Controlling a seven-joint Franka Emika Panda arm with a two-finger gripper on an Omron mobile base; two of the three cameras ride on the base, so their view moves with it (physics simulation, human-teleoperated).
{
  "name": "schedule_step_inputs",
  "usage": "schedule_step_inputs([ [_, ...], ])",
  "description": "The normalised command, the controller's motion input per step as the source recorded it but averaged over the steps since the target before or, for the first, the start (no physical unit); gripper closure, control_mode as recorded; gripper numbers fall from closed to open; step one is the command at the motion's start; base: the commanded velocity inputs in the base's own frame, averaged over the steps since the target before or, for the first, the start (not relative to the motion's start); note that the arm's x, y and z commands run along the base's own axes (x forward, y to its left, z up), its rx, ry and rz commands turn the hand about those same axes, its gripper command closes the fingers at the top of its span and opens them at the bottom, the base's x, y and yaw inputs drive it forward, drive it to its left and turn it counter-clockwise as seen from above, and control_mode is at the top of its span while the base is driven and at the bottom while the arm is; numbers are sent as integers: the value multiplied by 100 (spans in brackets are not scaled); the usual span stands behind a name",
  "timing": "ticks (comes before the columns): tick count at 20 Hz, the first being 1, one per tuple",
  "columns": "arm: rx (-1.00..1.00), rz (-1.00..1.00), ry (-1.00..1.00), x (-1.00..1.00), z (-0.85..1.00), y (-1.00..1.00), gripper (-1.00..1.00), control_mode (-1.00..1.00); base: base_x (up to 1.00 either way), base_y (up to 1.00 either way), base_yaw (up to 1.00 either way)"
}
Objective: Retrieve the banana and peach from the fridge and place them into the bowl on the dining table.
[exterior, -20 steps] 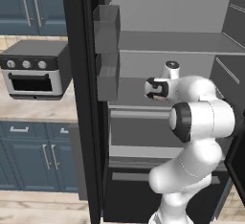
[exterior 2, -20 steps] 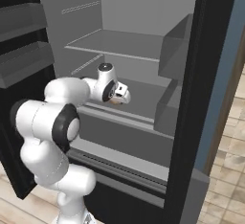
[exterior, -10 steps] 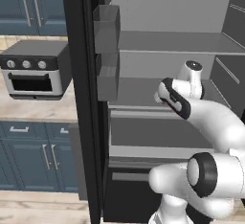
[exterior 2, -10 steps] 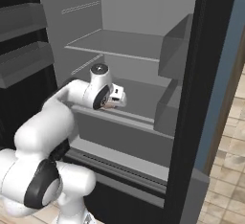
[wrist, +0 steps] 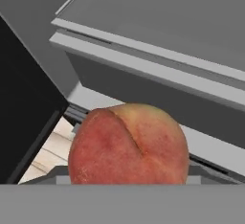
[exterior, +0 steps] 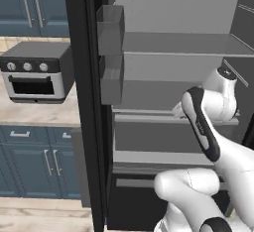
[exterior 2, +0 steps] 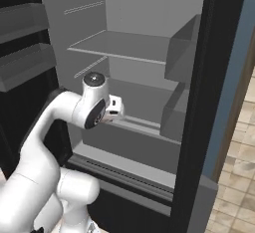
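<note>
The fingers can be made out in part: in the hand view one shows at each side of the peach (wrist: pixel 128 144) at the bottom. The peach hangs close before the camera at the bottom centre of that frame, touching no shelf, so it reads as held between them. It is round and orange-red, with a paler yellow patch at its top and a crease running down its middle.

Behind the peach in the hand view, the light grey ledges of the fridge (wrist: pixel 158 55) run slantwise from the upper left to the right edge. A strip of pale wooden floor (wrist: pixel 48 156) shows at the lower left, beside a black panel.

In the right base view the white hand (exterior 2: pixel 114 109) sits left of centre, in front of the open fridge (exterior 2: pixel 219 102) and just below its middle shelf (exterior 2: pixel 124 45). Grey door bins (exterior 2: pixel 179 53) stand to the right of it.

In the left base view the arm's wrist (exterior: pixel 221 94) is at the right of the frame, level with the lower shelf of the fridge (exterior: pixel 84 102). At the left a toaster oven (exterior: pixel 34 72) stands on a beige surface (exterior: pixel 30 116) above blue-grey cabinets (exterior: pixel 30 161).
</note>
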Motion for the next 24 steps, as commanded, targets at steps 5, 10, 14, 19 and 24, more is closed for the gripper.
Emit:
schedule_step_inputs([
  [5, 0, 2, -3, -100, 19, 0, 100, -100, 0, 0, 0],
  [10, 0, 2, 0, -99, 16, 2, 100, -100, 0, 0, 0],
  [14, 0, 0, 0, 0, 0, 0, 100, 100, -93, 19, 5],
  [19, 0, 0, 0, 0, 0, 0, 100, 100, -95, 33, 19],
  [24, 0, 0, 0, 0, 0, 0, 100, 100, -73, 49, 41],
])
